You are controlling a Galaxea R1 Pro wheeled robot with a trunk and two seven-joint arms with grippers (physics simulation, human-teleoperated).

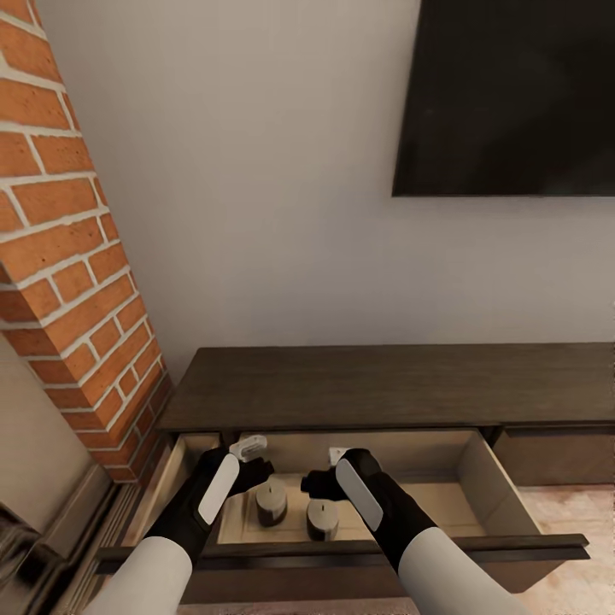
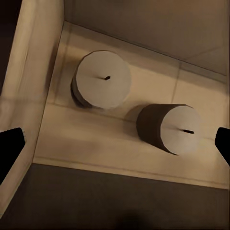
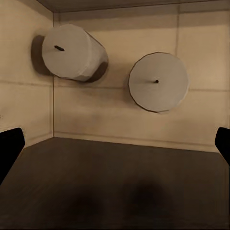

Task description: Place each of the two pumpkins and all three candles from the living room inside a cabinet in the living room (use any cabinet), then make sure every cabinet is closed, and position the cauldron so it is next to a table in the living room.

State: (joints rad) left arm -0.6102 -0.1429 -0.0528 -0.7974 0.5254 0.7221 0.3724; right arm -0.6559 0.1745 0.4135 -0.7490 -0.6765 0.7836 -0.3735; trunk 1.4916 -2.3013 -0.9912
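Note:
The low dark-brown cabinet [image 1: 384,384] stands against the wall with its left drawer [image 1: 489,489] pulled out toward me. Two beige candles stand upright on the drawer floor, side by side near its left end: one [image 1: 272,500] [image 2: 103,79] [image 3: 159,82] further left, the other [image 1: 322,518] [image 2: 177,128] [image 3: 72,51] closer to the drawer front. My left gripper [image 1: 260,474] [image 2: 115,146] hangs open just above the left candle. Over the other candle my right gripper [image 1: 314,485] [image 3: 115,146] is open too. Neither holds anything.
A brick fireplace column [image 1: 77,282] rises close on the left of the cabinet. A dark TV screen [image 1: 512,94] hangs on the wall above. The cabinet's right front [image 1: 555,453] is shut. Light wood floor [image 1: 572,581] shows at the lower right.

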